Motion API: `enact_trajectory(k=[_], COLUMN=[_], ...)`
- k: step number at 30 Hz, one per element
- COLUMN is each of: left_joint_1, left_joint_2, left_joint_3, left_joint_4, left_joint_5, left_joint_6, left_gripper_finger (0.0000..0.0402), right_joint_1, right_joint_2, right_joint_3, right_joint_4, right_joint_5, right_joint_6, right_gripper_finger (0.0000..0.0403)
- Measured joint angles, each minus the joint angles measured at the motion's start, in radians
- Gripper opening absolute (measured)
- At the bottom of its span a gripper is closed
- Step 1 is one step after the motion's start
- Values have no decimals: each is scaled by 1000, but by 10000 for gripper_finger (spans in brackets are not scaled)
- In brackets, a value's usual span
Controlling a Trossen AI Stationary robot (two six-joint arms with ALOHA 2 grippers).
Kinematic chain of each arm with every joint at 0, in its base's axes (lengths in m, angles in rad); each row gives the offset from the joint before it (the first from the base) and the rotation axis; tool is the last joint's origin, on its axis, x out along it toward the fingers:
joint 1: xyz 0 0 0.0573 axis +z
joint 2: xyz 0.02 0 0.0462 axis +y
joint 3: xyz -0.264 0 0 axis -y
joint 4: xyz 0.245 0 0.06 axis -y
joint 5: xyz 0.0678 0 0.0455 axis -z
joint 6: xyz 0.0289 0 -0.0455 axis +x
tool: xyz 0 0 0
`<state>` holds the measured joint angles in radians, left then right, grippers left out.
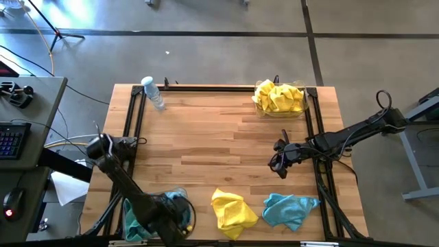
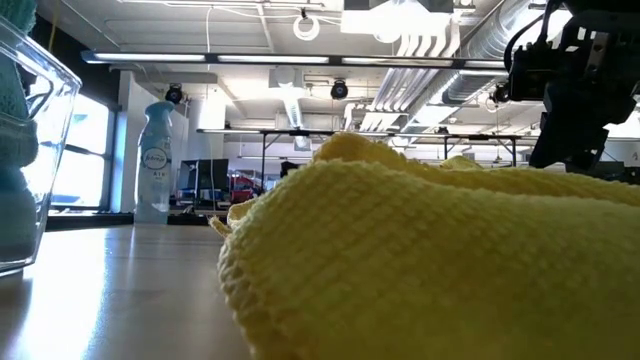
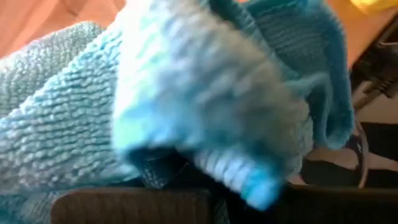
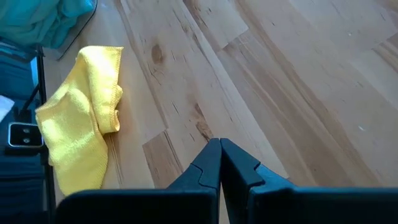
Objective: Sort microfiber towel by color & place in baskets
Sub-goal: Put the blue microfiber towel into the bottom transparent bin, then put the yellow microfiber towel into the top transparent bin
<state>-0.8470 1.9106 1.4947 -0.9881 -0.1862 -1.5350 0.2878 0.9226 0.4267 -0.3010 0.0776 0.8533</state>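
Observation:
My left gripper is down over the see-through basket at the table's near left corner, which holds teal towels. Teal cloth fills the left wrist view and hides the gripper's end. My right gripper is shut and hangs over bare wood right of the table's middle. A crumpled yellow towel and a teal towel lie on the table near its near edge. The second basket, at the far right corner, holds yellow towels.
A clear bottle stands at the far left of the table. Black rails run along the table's left and right sides. Bare wood lies open across the middle. The yellow towel blocks the lower right of the low view.

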Motion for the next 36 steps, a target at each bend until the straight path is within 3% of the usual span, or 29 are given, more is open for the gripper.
enact_trajectory(k=[5,10,17,24,29,36], left_joint_1=[3,6,8,8,8,8], left_joint_2=[-96,-99,-95,-111,-197,-350], left_joint_3=[-189,-280,-288,-289,-291,-290], left_joint_4=[141,189,170,181,173,171], left_joint_5=[24,26,20,48,56,42], left_joint_6=[1,-40,-35,-34,-33,-43], left_gripper_finger=[0,0,8,63,93,99], right_joint_1=[0,0,0,0,0,0], right_joint_2=[0,0,0,0,0,0], right_joint_3=[0,0,0,0,0,0], right_joint_4=[1,4,7,7,7,7], right_joint_5=[0,4,28,34,34,73], right_joint_6=[34,68,114,142,160,161], right_gripper_finger=[0,0,0,0,0,0])
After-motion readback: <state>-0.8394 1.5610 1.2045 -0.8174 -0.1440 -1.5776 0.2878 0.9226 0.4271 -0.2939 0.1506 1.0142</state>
